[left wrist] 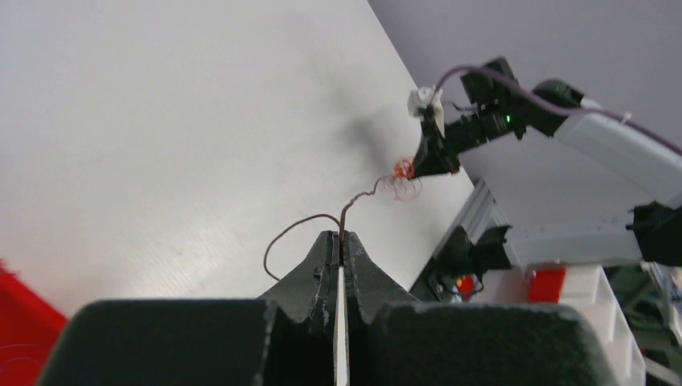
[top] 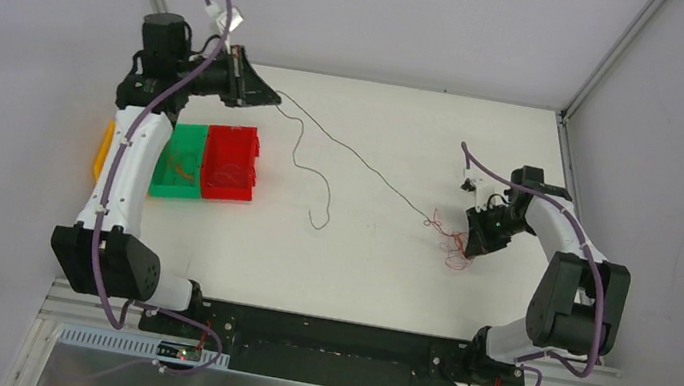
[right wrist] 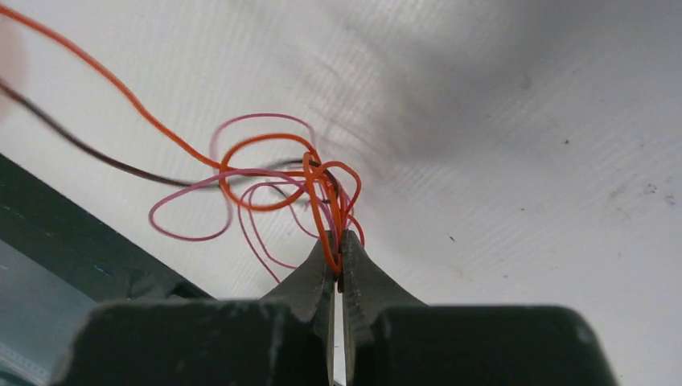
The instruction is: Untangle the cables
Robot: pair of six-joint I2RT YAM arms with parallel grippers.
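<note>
Cables (right wrist: 314, 173) clumped, pinched by right jaws, one dark strand (top: 363, 161) stretched to left jaws pinching it

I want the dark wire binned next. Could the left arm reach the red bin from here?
Probably yes: the left gripper, shut on the dark wire, is just behind the red bin, nothing between. But the wire's far end sits in the right gripper's clump.
</note>
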